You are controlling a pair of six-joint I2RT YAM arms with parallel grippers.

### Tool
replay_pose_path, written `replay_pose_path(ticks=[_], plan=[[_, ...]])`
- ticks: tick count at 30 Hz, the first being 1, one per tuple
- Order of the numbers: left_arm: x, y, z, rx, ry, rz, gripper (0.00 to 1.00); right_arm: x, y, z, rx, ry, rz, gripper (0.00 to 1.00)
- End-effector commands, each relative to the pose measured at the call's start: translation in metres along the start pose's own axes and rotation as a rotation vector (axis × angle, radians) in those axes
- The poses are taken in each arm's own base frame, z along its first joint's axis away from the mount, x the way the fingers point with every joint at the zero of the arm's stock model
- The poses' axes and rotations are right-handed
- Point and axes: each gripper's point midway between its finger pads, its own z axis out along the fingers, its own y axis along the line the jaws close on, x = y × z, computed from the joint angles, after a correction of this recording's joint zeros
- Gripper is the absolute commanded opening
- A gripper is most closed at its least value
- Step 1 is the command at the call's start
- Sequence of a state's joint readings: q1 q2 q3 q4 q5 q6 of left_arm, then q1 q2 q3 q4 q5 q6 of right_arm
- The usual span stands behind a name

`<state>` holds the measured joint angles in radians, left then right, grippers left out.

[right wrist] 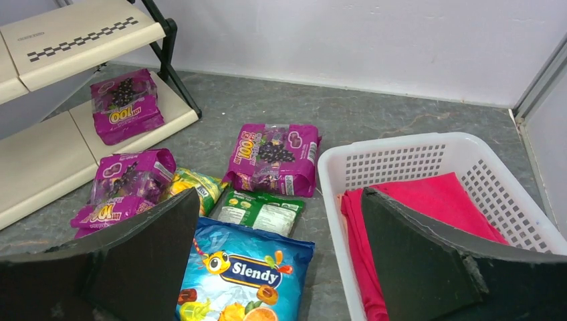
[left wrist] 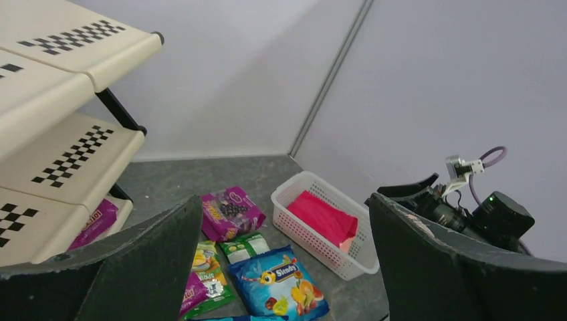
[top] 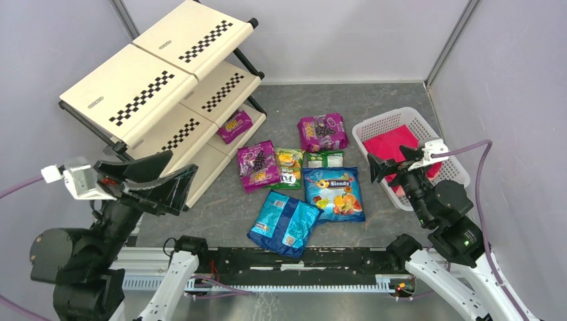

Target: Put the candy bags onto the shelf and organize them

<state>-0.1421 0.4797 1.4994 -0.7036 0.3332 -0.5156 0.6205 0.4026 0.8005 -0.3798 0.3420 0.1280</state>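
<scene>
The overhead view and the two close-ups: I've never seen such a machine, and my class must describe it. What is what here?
Two robot arms are bolted at the table's near edge. The overhead view looks down from above and behind them. Each close-up comes from a wrist camera; the dark wedges are that arm's own fingers, the left fingers and the right fingers. Both pairs are spread open and hold nothing. Six candy bags lie on the table; one purple bag sits on the shelf's lowest tier. A white basket holds a red cloth.
</scene>
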Motion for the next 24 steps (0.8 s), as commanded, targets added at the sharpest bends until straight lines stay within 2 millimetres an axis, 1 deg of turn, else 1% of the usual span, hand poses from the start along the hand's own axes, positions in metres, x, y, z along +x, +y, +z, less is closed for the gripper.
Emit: replay_pose_path(ticks=[1,5,7,10,12,14,16,18,21,22,24], plan=[[0.015,-0.008,0.01,0.089,0.07,0.02,1.0,-0.004,-0.001,0.003,0.011,-0.022,0.015,0.98],[0.026,0.0,0.011,0.078,0.074,-0.008,1.0,0.009,0.008,0.01,-0.025,0.014,0.0,0.98],[0.03,0.01,0.011,0.033,0.059,-0.006,1.0,0.017,0.014,0.015,-0.05,0.039,-0.007,0.98],[0.041,0.024,0.009,-0.013,0.07,-0.007,1.0,0.03,0.021,0.02,-0.081,0.065,-0.008,0.98],[0.059,0.029,0.011,-0.011,0.127,-0.019,1.0,0.038,0.027,0.023,-0.108,0.076,-0.002,0.98],[0.08,0.036,0.011,-0.016,0.194,-0.04,1.0,0.048,0.033,0.026,-0.135,0.09,0.004,0.98],[0.101,0.042,0.008,-0.012,0.256,-0.049,1.0,0.061,0.038,0.03,-0.156,0.12,0.017,0.98],[0.121,0.042,0.005,0.02,0.317,-0.065,1.0,0.078,0.047,0.035,-0.184,0.167,0.034,0.98],[0.148,0.038,0.0,0.078,0.402,-0.12,1.0,0.11,0.067,0.043,-0.263,0.257,0.083,0.98],[0.158,0.041,-0.001,0.081,0.429,-0.142,1.0,0.119,0.076,0.046,-0.296,0.282,0.108,0.98],[0.172,0.045,-0.003,0.075,0.465,-0.172,1.0,0.139,0.098,0.05,-0.385,0.346,0.165,0.98]])
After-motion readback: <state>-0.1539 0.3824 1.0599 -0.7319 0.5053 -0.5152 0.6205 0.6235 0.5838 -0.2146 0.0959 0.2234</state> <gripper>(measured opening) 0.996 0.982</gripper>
